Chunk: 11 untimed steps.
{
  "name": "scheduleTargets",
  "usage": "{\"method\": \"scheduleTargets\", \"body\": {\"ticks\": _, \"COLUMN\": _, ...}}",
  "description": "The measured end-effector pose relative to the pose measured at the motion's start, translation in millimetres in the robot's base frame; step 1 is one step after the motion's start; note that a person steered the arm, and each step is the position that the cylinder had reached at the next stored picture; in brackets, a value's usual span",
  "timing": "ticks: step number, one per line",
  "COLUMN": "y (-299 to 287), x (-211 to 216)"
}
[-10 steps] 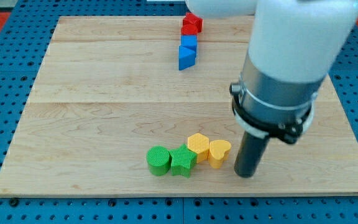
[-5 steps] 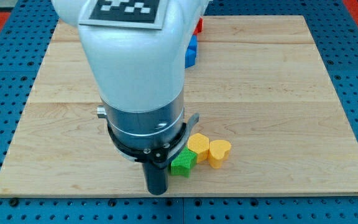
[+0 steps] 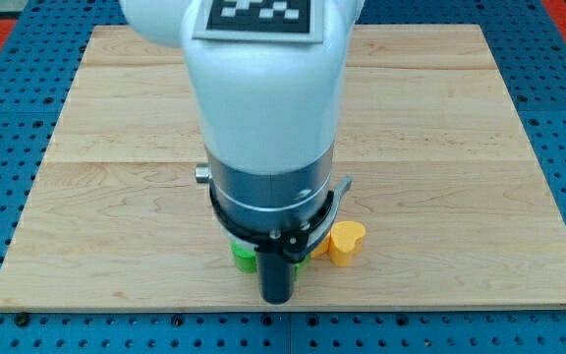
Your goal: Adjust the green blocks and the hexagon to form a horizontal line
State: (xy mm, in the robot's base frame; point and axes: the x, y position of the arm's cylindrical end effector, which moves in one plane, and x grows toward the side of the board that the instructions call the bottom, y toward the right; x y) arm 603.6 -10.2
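Note:
My tip [image 3: 277,298] rests near the board's bottom edge, just below the green blocks. A green round block [image 3: 243,258] shows only as a sliver to the left of the rod. A bit of the green star block [image 3: 299,264] peeks out on the rod's right. The yellow hexagon [image 3: 319,248] is almost wholly hidden behind the arm. The arm's body covers the middle of the group, so I cannot tell whether the tip touches a block.
A yellow heart block [image 3: 348,242] sits right of the hexagon. The wooden board [image 3: 460,147] lies on a blue pegboard surface. The red and blue blocks at the view's top are hidden by the arm.
The arm swung from the right of the heart to the left below the greens, then slid a little right. The green round block shows again at the rod's left.

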Motion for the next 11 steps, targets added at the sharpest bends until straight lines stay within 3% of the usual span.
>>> {"method": "scheduleTargets", "body": {"ticks": 3, "y": 5, "x": -6}}
{"method": "scheduleTargets", "body": {"ticks": 5, "y": -28, "x": 7}}
{"method": "scheduleTargets", "body": {"ticks": 7, "y": -35, "x": -20}}
{"method": "scheduleTargets", "body": {"ticks": 8, "y": -28, "x": 3}}
{"method": "scheduleTargets", "body": {"ticks": 9, "y": -8, "x": 15}}
{"method": "scheduleTargets", "body": {"ticks": 11, "y": 148, "x": -7}}
